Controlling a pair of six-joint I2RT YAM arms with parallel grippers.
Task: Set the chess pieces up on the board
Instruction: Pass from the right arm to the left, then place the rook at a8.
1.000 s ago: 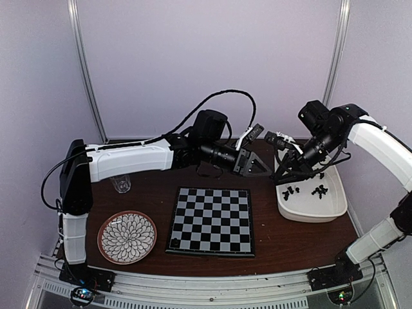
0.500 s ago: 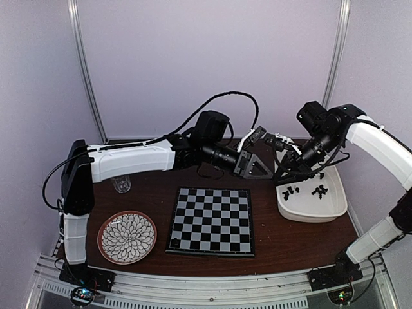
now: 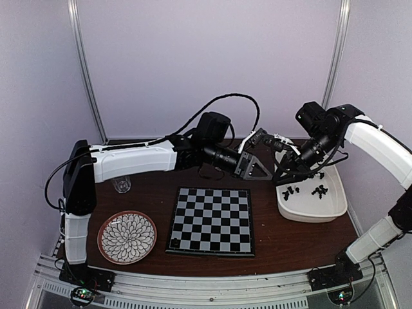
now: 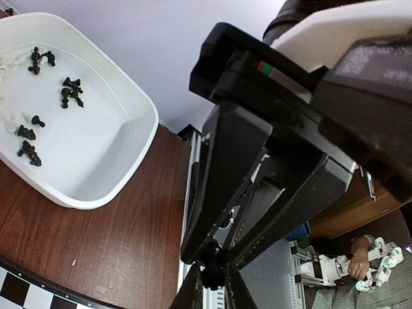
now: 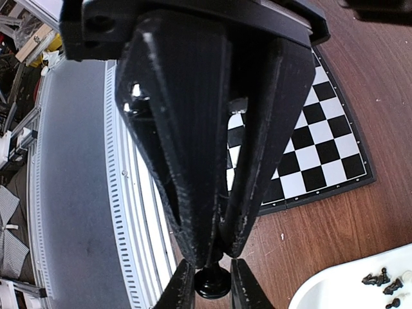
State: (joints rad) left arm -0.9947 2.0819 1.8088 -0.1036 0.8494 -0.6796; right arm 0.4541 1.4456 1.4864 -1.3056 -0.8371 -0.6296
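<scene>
Black and pinched from two sides, a small black chess piece point(image 5: 212, 283) sits between both of your grippers at once. Your right gripper point(image 5: 212, 291) has its fingers drawn in tight against the piece's rounded base. Your left gripper point(image 4: 212, 291) is closed almost fully on the same piece from the opposite end. You hold it in the air over the brown wooden table point(image 3: 283, 241), beside the white rectangular plastic tub point(image 3: 304, 214) and past the far right corner of the flat black-and-grey checkered chessboard point(image 3: 211, 221). The other small black and white chess pieces point(image 3: 318, 190) lie loose in the tub.
</scene>
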